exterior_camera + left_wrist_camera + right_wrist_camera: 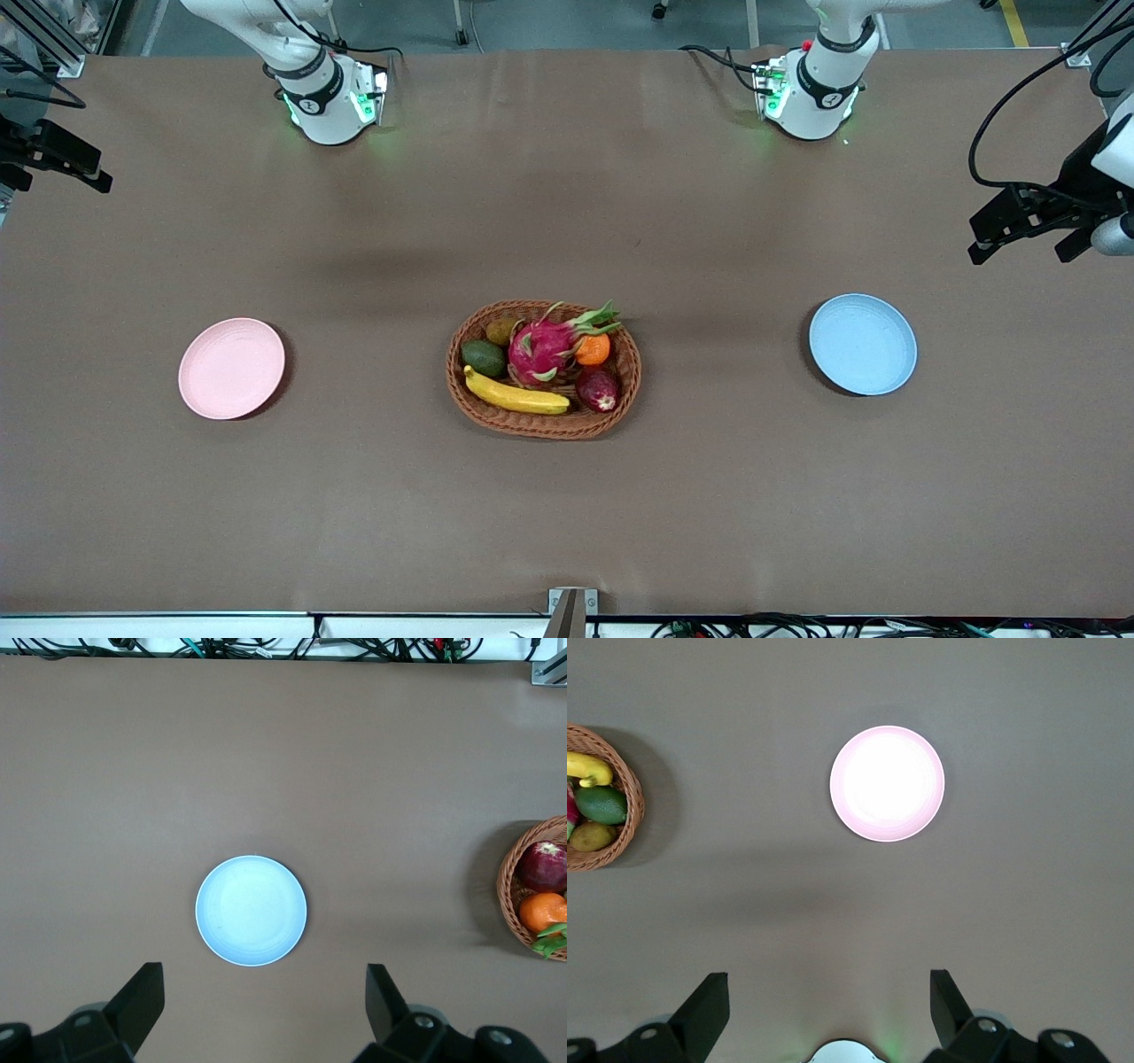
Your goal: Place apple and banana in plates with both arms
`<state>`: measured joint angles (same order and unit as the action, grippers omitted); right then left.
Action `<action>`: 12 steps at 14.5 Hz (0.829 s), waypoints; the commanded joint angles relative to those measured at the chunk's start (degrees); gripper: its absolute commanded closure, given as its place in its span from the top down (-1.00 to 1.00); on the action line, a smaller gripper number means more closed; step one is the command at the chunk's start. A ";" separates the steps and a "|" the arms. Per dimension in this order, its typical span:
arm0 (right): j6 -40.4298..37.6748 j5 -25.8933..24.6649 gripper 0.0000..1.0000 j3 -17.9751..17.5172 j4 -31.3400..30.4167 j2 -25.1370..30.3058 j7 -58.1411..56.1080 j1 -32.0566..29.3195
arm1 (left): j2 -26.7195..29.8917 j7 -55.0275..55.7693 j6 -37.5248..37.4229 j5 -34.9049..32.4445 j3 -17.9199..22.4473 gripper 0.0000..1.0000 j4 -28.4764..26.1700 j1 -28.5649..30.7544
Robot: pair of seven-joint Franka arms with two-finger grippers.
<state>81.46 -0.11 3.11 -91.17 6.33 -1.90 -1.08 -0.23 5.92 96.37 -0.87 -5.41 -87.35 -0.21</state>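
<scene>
Two plates (232, 368) (863, 344), one banana (516, 394), one apple (598, 389), both basketed.

Two plates — one pale pink plate (231, 368), one light blue plate (863, 344). One wicker basket (542, 425) holding six fruits — one banana (516, 393), apple (598, 389), orange (593, 349), dragon fruit (542, 350), avocado (484, 357), kiwi (500, 330).

table (567, 514): brown, matte | floor (567, 22): grey | cables (797, 627): along table's near edge
</scene>
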 commanded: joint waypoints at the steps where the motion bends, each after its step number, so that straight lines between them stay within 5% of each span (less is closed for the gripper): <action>1: -0.07 -0.94 1.00 -0.47 -1.73 1.85 -0.74 -0.50 | -0.65 -0.04 -1.36 0.60 -0.04 1.00 1.65 -0.06; 12: 0.10 0.20 1.00 -0.30 -1.73 1.76 -2.59 -0.50 | -7.75 -1.18 -1.53 0.43 -0.57 1.00 0.86 -0.59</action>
<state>81.28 -0.12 3.22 -91.18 6.35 -3.80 -1.08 -6.12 5.86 95.74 -0.86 -5.88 -87.52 -0.74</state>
